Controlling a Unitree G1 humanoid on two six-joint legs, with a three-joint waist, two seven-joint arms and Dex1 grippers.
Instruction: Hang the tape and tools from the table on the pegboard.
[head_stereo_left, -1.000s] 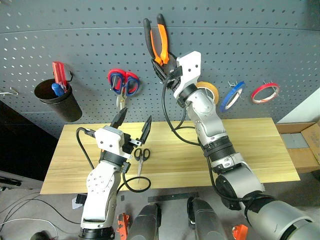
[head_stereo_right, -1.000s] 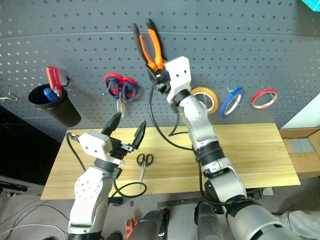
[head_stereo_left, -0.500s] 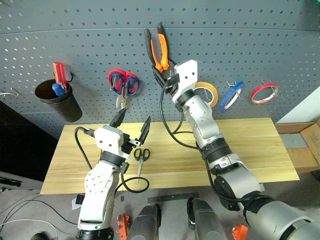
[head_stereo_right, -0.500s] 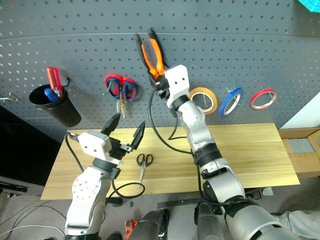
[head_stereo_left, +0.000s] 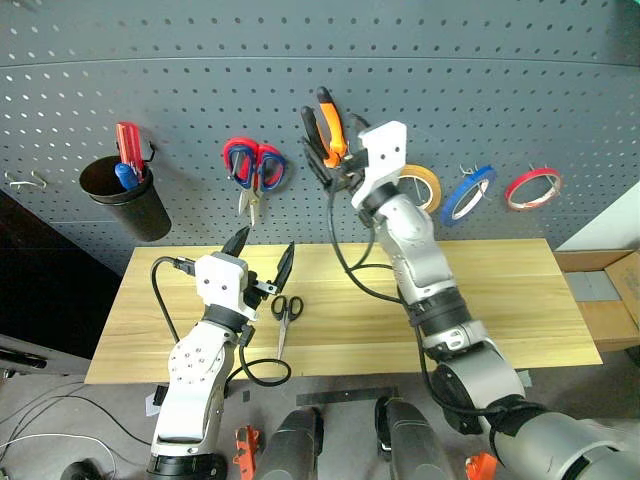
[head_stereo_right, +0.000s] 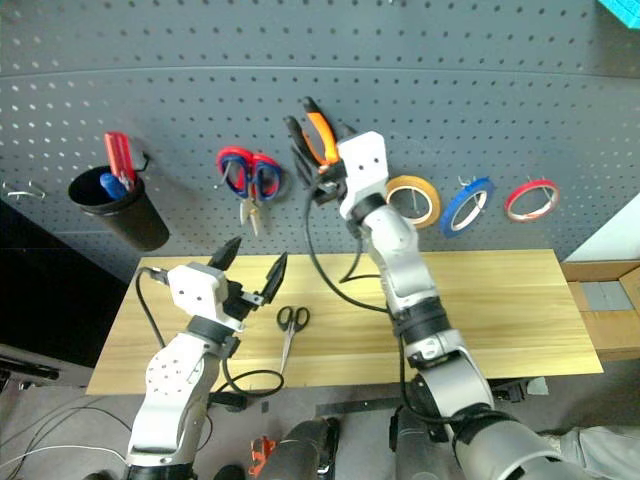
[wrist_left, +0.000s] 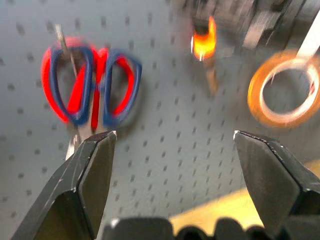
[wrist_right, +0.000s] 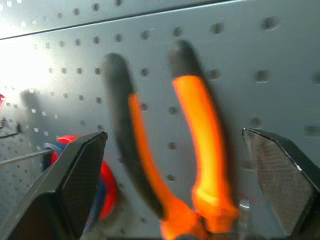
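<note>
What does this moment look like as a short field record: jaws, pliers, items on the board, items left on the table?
left gripper: jaws open, holding nothing, above the table
right gripper: jaws open on either side of the pliers, not closed on them
pliers: in front of the pegboard, handles up
hung on pegboard: red-and-blue scissors, yellow tape roll, blue tape roll, red tape, black cup
left on table: black scissors
screwdriver with orange-and-black handle: cannot tell where it is
</note>
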